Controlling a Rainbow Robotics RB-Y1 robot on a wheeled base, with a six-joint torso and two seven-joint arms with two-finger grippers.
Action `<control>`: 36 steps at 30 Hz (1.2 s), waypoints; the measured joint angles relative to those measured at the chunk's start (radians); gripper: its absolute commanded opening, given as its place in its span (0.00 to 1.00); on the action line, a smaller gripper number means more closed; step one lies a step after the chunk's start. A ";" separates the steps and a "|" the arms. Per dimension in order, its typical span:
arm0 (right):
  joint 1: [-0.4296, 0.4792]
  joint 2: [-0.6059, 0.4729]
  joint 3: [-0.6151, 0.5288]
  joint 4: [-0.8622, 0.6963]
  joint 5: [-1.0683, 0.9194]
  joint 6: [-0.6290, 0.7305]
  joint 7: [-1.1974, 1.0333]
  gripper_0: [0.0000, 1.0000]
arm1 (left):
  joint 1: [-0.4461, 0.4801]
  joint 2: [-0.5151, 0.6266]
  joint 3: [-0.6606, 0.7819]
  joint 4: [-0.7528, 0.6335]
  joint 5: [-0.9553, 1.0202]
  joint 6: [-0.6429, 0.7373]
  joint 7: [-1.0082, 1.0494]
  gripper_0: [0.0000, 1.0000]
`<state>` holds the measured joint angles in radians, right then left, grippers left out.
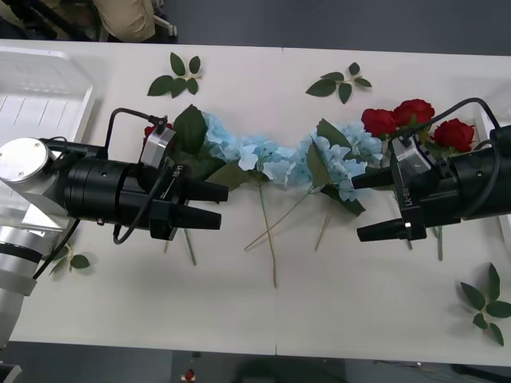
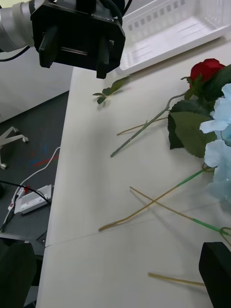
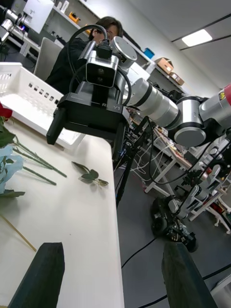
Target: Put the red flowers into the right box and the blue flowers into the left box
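Stock check: we count red flowers [image 1: 411,120] and blue flowers [image 1: 275,159] all on table, none boxed; left box [image 1: 40,88] empty. Left gripper [image 1: 209,205], right gripper [image 1: 369,206]: fingers spread, holding nothing.

Left claw [image 1: 214,204] reached in from the left side, held low and pointing toward the middle. Two black fingers [image 1: 204,191] spread apart, nothing between them. Black round wrist and silver arm behind it. Right claw [image 1: 374,206] reached in from the right side, pointing back at the left one. Fingers [image 1: 382,231] also spread wide, nothing held. Both claws faced each other, well apart, at about the same height.
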<state>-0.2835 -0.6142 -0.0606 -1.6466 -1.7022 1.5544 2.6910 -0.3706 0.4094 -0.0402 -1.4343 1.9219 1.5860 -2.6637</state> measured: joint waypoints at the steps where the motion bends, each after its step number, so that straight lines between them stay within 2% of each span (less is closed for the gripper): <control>1: 0.000 0.000 0.000 0.000 0.000 0.000 0.000 1.00 | 0.000 0.000 0.000 0.000 0.000 0.000 0.000 0.73; 2: 0.000 0.000 0.000 0.000 0.000 0.000 0.000 1.00 | 0.000 0.000 0.000 0.000 0.000 0.000 0.000 0.79; 3: 0.000 0.000 0.000 0.000 0.000 0.000 0.000 1.00 | 0.000 0.000 0.000 0.000 0.000 0.000 0.000 0.90; 5: 0.000 0.000 0.000 0.000 0.000 0.000 0.000 1.00 | 0.000 0.000 0.000 0.000 0.000 0.000 0.000 1.00; 36: 0.000 0.000 0.000 0.000 0.000 0.000 0.000 1.00 | 0.000 0.000 0.000 0.000 0.000 0.000 0.000 1.00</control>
<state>-0.2835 -0.6142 -0.0606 -1.6466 -1.7022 1.5544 2.6910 -0.3706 0.4094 -0.0402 -1.4343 1.9219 1.5860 -2.6637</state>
